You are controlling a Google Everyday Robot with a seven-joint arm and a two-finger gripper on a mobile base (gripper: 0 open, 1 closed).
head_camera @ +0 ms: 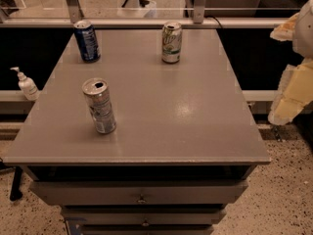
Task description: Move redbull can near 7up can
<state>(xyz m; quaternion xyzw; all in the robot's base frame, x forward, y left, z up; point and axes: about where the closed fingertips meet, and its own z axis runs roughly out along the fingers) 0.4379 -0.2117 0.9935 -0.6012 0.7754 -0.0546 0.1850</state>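
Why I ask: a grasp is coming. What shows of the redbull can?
The redbull can is tall, slim, silver metal with faint red and blue markings; a dark opening shows in its top. It stands upright on the table, front left, touching nothing else. The gripper hangs past the table's right edge, far from it.
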